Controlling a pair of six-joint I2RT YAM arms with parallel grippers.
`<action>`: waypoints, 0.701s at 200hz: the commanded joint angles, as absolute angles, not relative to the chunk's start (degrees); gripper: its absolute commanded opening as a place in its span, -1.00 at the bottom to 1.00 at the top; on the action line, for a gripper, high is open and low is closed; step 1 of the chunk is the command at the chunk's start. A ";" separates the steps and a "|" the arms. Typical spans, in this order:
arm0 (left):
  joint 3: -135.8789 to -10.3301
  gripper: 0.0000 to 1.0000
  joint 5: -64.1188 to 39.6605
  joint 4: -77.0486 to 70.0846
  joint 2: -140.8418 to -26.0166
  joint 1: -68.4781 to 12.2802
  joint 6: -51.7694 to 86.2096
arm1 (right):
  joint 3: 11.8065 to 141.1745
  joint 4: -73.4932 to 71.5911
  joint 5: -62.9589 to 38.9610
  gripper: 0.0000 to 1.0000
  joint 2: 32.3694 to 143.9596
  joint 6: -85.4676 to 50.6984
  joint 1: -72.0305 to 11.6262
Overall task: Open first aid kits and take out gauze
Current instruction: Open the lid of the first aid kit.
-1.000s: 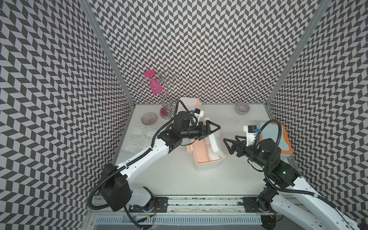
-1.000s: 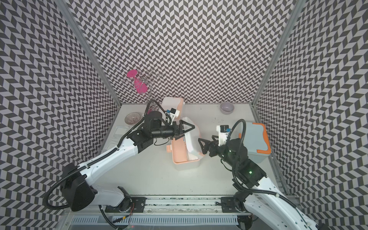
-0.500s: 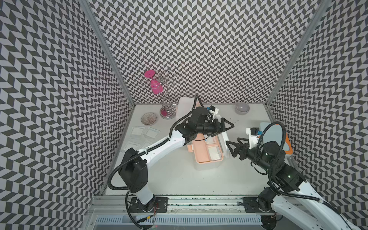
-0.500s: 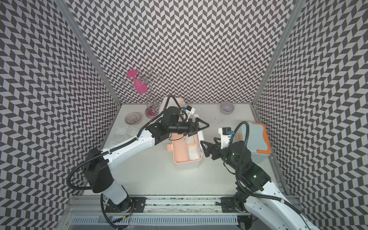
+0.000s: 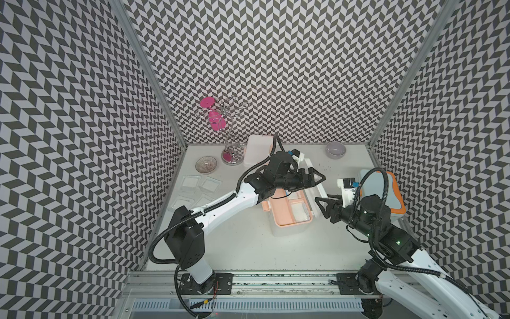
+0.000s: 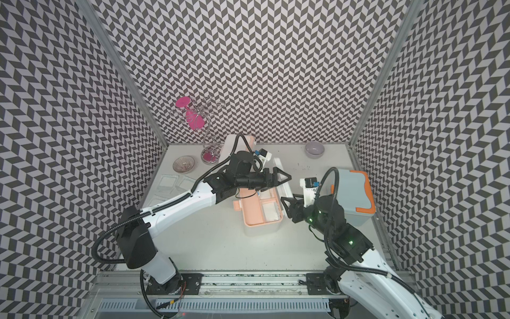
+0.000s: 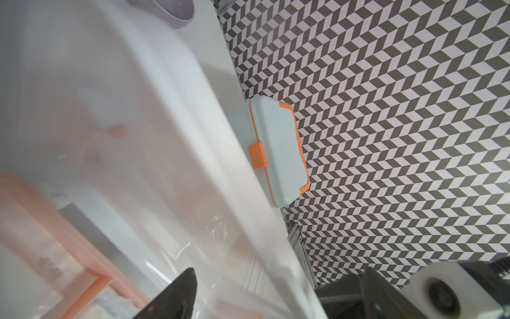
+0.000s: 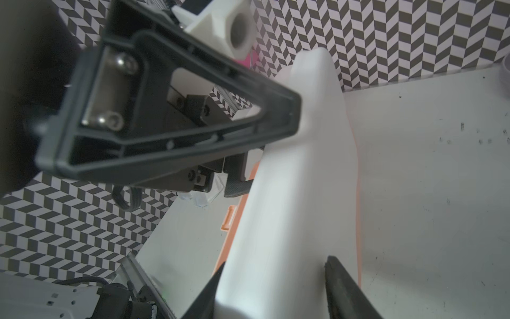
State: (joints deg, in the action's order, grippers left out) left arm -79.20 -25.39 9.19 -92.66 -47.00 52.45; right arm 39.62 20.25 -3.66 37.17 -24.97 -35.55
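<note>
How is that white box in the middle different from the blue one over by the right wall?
The white kit stands open, lid raised, peach tray showing; the blue kit is shut, its orange latch closed. The white kit sits central; the blue kit sits far right. Both are boxy plastic cases.

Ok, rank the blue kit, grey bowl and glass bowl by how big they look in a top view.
1. blue kit: clearly largest.
2. glass bowl and grey bowl: they look about alike, so no ranking between them.
</note>
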 commanded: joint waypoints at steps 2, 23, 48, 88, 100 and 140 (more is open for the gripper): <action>-74.67 0.86 -20.96 9.56 -87.63 -45.98 51.36 | 41.01 18.15 -3.46 0.03 36.55 -26.32 -35.68; -69.84 0.82 -17.08 10.30 -83.43 -45.20 51.06 | 40.96 17.67 -3.18 0.00 35.66 -27.96 -35.68; -63.82 0.79 -13.39 10.84 -79.64 -43.84 51.37 | 40.45 17.69 -3.08 -0.11 34.62 -30.86 -35.68; -59.85 0.73 -12.77 13.77 -78.29 -42.57 52.31 | 37.41 16.00 -2.48 -0.37 33.32 -35.76 -35.68; -60.29 0.74 -11.88 15.27 -78.49 -42.46 51.91 | 36.96 15.41 -2.37 -0.42 33.16 -36.46 -35.68; -60.08 0.74 -11.17 18.56 -77.34 -39.86 50.58 | 36.06 14.21 -2.64 -0.33 33.27 -36.98 -35.68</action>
